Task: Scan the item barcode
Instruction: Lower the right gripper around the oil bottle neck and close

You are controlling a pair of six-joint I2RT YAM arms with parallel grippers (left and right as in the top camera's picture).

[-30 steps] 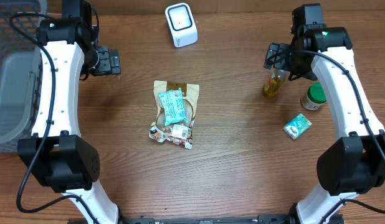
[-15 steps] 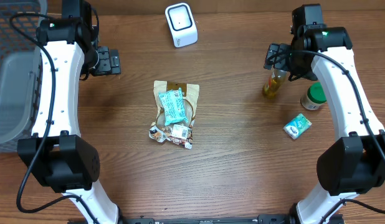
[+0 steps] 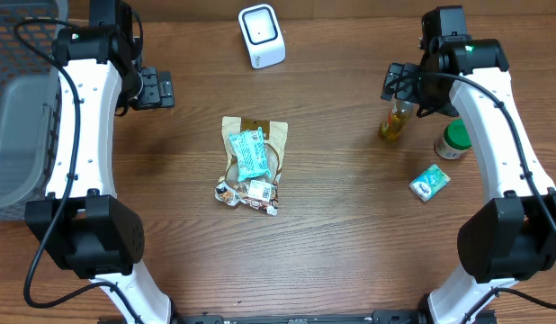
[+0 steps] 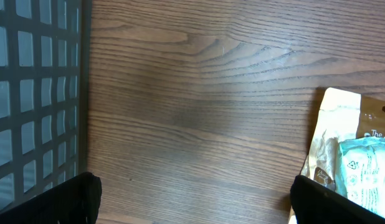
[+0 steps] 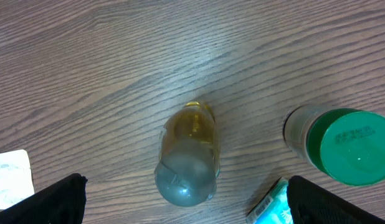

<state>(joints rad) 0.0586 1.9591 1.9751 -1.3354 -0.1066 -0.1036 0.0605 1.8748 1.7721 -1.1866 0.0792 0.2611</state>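
Wood table (image 3: 350, 234), left gripper (image 3: 155, 88) up at 10 o'clock, spread wide, holding nothing. Right gripper (image 3: 399, 83) also spread and empty, hanging right over the yellowish bottle (image 3: 395, 122) at 2 o'clock. White scanner (image 3: 261, 36) at 12, snack pouch (image 3: 253, 153) dead centre.

A mock shop checkout: a white barcode scanner (image 3: 261, 34), a grey basket (image 3: 17, 108) and packaged groceries (image 3: 252, 162) on a wooden surface (image 3: 350, 234).
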